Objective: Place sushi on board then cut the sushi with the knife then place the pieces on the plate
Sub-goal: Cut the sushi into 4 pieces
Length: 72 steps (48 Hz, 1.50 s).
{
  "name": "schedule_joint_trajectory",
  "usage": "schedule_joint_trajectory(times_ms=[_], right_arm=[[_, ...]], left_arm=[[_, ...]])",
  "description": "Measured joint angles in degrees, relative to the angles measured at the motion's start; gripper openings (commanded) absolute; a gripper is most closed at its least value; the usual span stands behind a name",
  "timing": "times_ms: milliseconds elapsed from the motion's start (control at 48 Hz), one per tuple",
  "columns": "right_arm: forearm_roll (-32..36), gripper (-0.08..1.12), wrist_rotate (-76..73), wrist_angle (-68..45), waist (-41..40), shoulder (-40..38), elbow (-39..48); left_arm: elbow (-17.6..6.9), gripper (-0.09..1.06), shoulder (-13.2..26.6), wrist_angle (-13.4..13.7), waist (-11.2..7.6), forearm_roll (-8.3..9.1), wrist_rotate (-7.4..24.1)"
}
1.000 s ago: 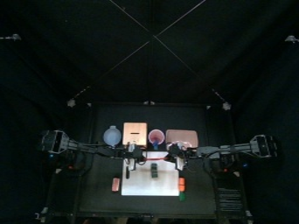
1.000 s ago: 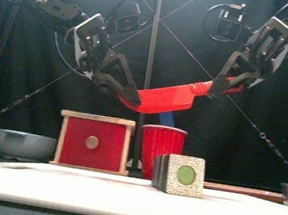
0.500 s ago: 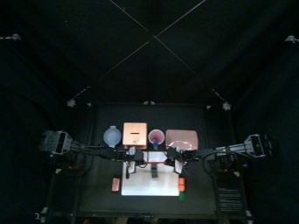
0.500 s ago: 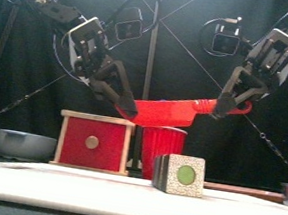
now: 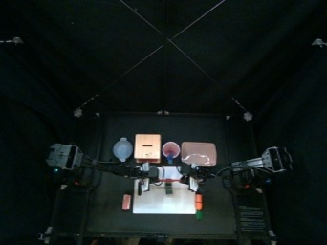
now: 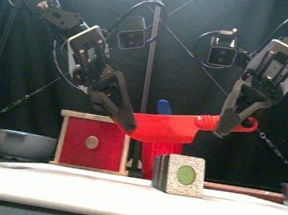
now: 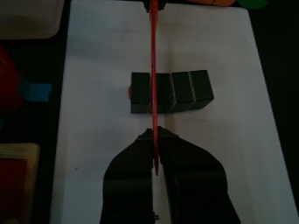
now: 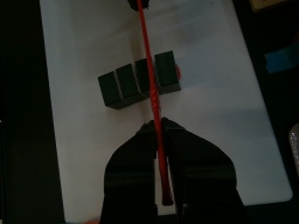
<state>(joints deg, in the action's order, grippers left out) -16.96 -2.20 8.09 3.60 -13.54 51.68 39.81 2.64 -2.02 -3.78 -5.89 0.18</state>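
I see left gripper (image 5: 159, 173) and right gripper (image 5: 186, 173) meeting over the board (image 5: 166, 204) back edge. Bowl (image 5: 122, 148), box (image 5: 147, 145), cup (image 5: 170, 148), tray (image 5: 197, 150) in a row behind.

- End effectors: two, the left end effector (image 7: 156, 138) and the right end effector (image 8: 156, 129).
- Toy knives: two, one red knife (image 6: 171, 129) and one blue knife (image 6: 163, 106).
- Sushi roll (image 7: 172, 92): one, and it looks like four blocks in a row.
- White board (image 7: 105, 131): one.
- Pink tray (image 5: 198, 150): one.
- Red cup (image 6: 161, 157): one.
- Wooden box (image 6: 95, 143) with a red front: one.
- Blue-grey bowl (image 6: 26, 144): one.
- Small toy foods (image 5: 126, 201) next to the board: at least two, but they are too small to count well.
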Motion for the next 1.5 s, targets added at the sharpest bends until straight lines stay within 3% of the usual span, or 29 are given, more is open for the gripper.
schedule_joint_trajectory(times_ms=[1229,1500], right_arm=[[-2.72,0.38,0.00,1.76,-0.09,3.16,1.58],[-2.90,0.38,0.09,1.49,-0.09,5.98,1.23]], left_arm=[[-2.72,0.38,5.19,-0.18,0.00,0.00,0.00],[-3.16,0.38,6.50,1.49,0.00,0.00,-0.18]])
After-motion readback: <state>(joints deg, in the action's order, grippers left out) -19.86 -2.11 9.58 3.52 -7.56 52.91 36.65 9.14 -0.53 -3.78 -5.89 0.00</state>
